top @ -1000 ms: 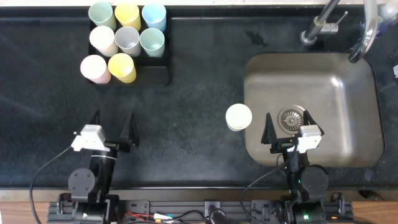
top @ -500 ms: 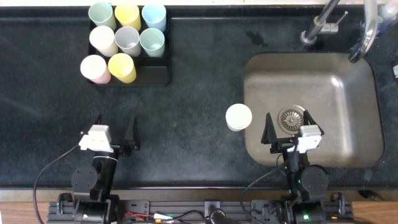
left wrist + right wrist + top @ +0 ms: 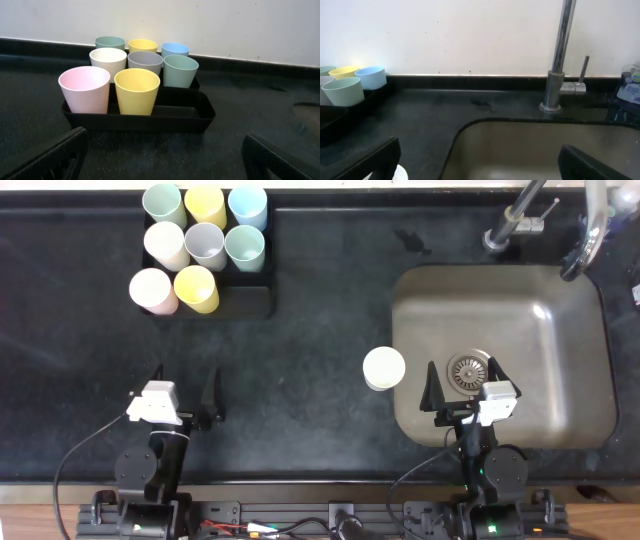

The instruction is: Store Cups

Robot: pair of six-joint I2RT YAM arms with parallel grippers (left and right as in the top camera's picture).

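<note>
A black tray (image 3: 250, 300) (image 3: 200, 117) at the counter's back left holds several upright pastel cups, among them a pink cup (image 3: 152, 290) (image 3: 85, 90) and a yellow cup (image 3: 196, 288) (image 3: 137, 91) at its near end. One white cup (image 3: 384, 368) (image 3: 397, 173) stands alone on the counter beside the sink's left rim. My left gripper (image 3: 185, 385) (image 3: 162, 155) rests open near the front edge, facing the tray from a distance. Over the sink's near part, my right gripper (image 3: 464, 382) (image 3: 477, 165) is open and holds nothing; the white cup is just to its left.
The steel sink (image 3: 560, 310) (image 3: 530, 145) takes up the right side, with a faucet (image 3: 510, 220) (image 3: 559, 55) behind it. A bottle (image 3: 630, 82) stands at the far right. The tray's near right slot is unoccupied. Dark counter stretches between tray and sink.
The left arm shifted slightly to the right over the first half second, then stayed put. The right arm and all cups are unchanged.
</note>
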